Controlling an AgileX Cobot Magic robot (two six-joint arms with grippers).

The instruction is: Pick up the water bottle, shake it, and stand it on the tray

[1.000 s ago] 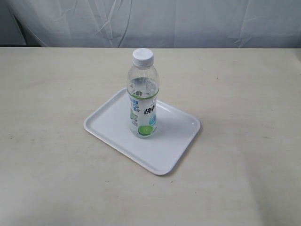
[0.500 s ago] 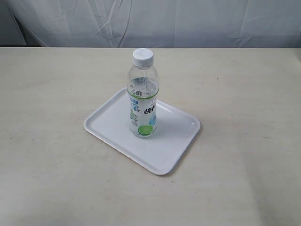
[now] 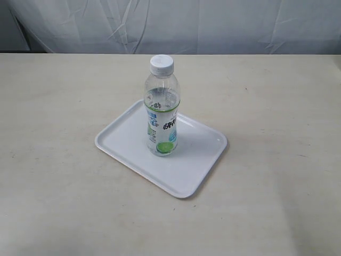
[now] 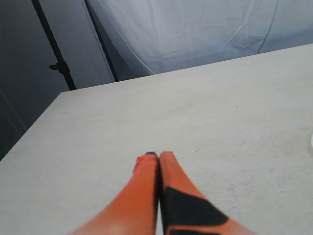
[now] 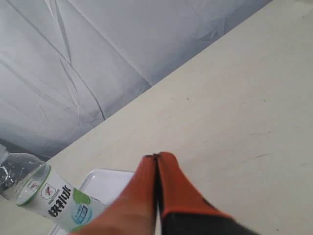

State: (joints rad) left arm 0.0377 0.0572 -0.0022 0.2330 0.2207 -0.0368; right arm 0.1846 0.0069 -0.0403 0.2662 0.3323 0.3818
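Note:
The water bottle [image 3: 162, 109], clear with a white cap and a green-and-blue label, stands upright on the white tray [image 3: 122, 140] in the middle of the table. No arm shows in the exterior view. In the right wrist view my right gripper [image 5: 157, 156] is shut with nothing in it, its orange fingers pressed together, and the water bottle [image 5: 46, 195] and a corner of the tray [image 5: 105, 182] lie beyond it. My left gripper [image 4: 156, 155] is also shut and empty, over bare table away from the bottle; only a sliver of the tray edge [image 4: 311, 142] shows there.
The beige table [image 3: 277, 106] extends on all sides of the tray. A white cloth backdrop [image 3: 213, 26] hangs behind the far edge. In the left wrist view a dark pole [image 4: 54, 49] stands past the table's corner.

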